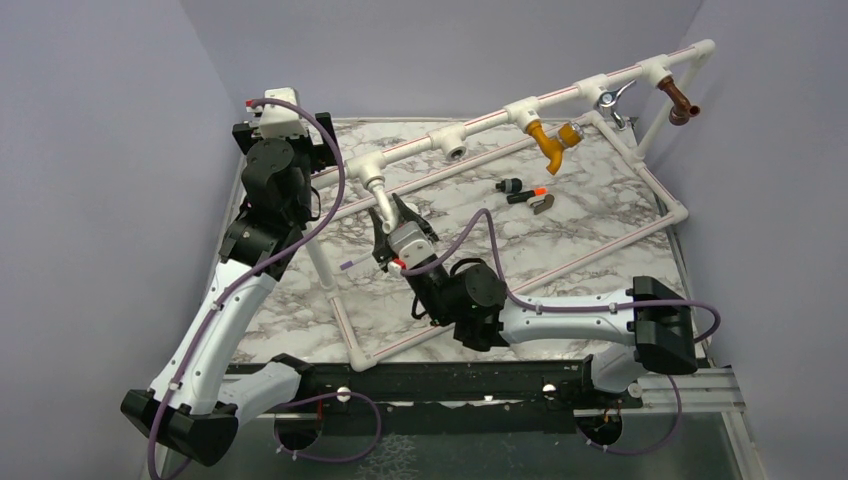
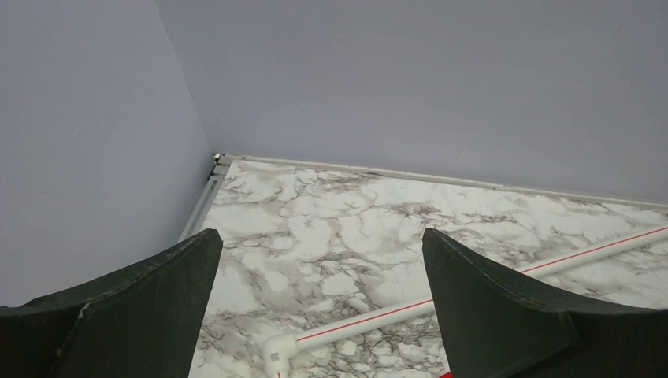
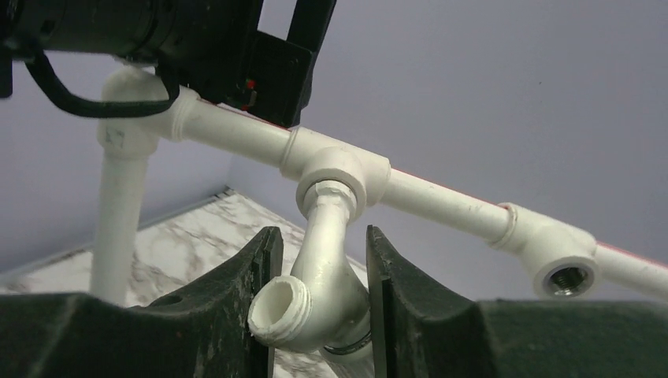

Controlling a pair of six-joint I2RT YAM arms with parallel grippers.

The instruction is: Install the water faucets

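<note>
Veined marble tabletop; right fingers tight around curved white plastic faucet, left fingers wide apart.

Place: robot lab test cell | landmark: marble-look table | plain lilac walls close behind and beside it | black arm-mounting rail along its near edge
</note>
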